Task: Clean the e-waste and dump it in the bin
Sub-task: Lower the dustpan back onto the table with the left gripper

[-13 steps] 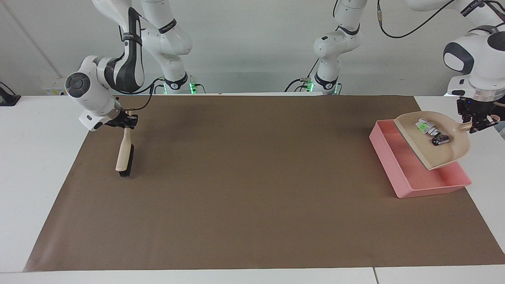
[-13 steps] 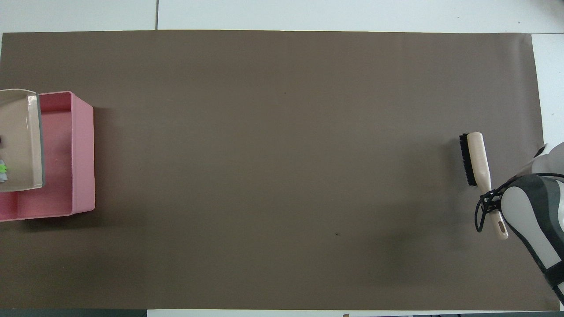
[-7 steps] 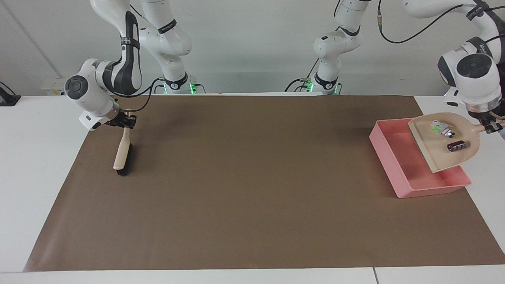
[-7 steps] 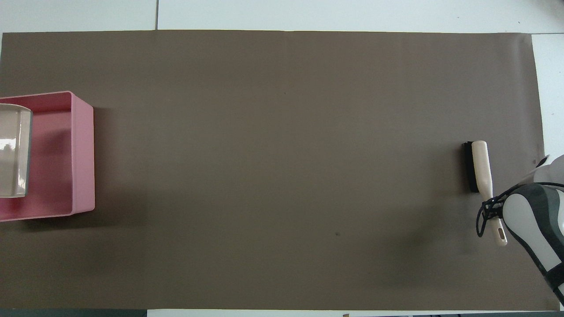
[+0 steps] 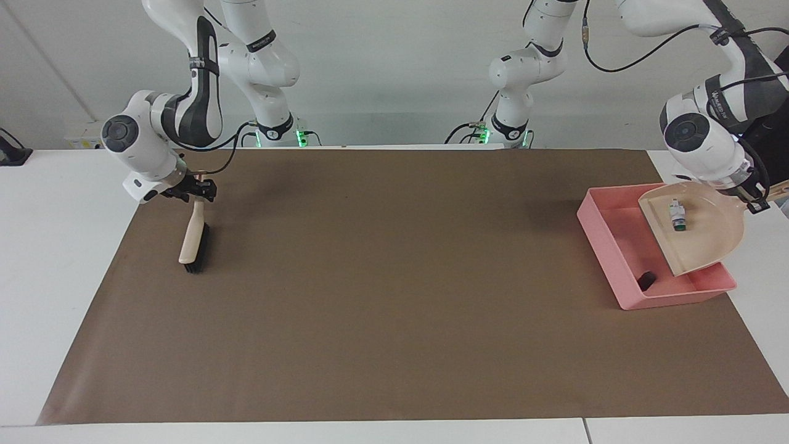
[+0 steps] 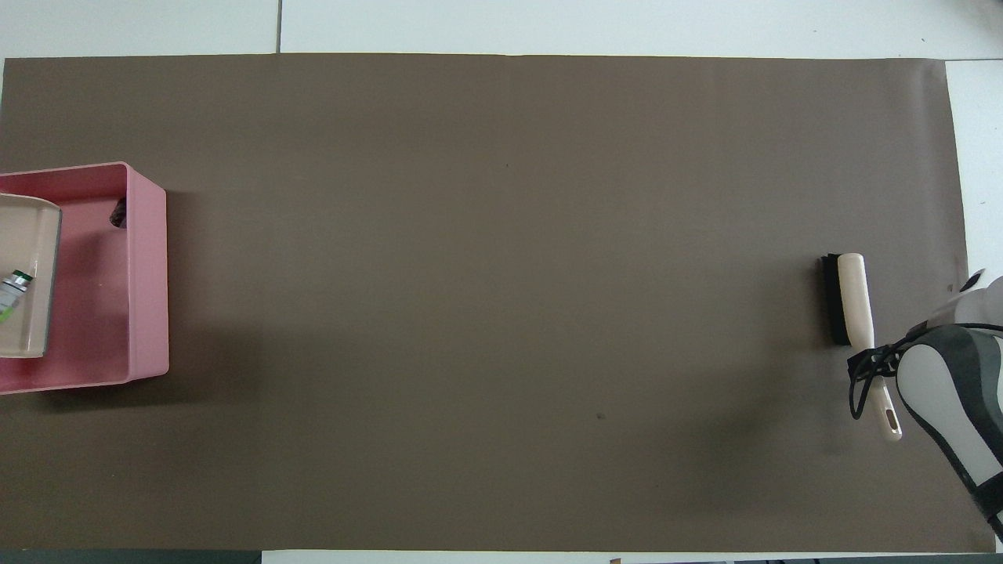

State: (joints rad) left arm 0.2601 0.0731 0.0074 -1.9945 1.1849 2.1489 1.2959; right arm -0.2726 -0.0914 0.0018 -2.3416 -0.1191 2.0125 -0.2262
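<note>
Overhead, the left claw is out of sight and only the edge of the beige plastic dustpan (image 6: 27, 274) shows; the facing view gives the whole pan and both arms. Facing, the left claw (image 5: 757, 200) holds the dustpan's handle, closed on it, at the left arm's end of the desk (image 5: 61, 259). It keeps the pan tilted over the shallow pink plastic bin (image 5: 607, 237) below the claw. One bit of e-waste, the small white block with a green end (image 5: 677, 216), lies on the pan's floor well away from the claw. The other, the dark brown-black cylinder (image 5: 646, 280), lies in the bin's corner farthest from the robots, below the pan's lip; overhead it shows as a dark speck against the bin's wall. The right claw (image 5: 198, 190) is at the handle of one beige brush with black bristles (image 5: 194, 243); whether its fingers grip the handle cannot be told. The brush's bristle end rests on the brown paper mat (image 5: 394, 296) below that claw. Counted: two e-waste bits, one bin, one dustpan, one brush.
</note>
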